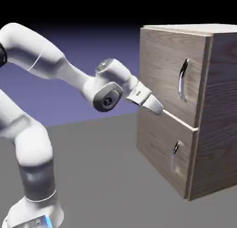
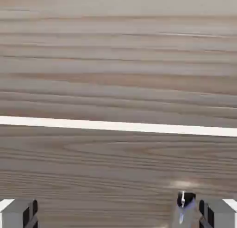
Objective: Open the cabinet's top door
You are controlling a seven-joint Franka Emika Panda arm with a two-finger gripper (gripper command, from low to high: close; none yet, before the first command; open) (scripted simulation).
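Top door (image 1: 172,74) closed, its curved handle (image 1: 183,80) beyond the pincer (image 1: 162,112), fingertips (image 2: 28,213) spread wide, nothing between them

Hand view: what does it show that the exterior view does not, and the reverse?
Only hand view: the grey fingertips, standing apart.
Only exterior view: the robot arm, the top door with its long handle, and the cabinet's side.
Both: wood-grain front, white seam and short handle, cut off in hand view.
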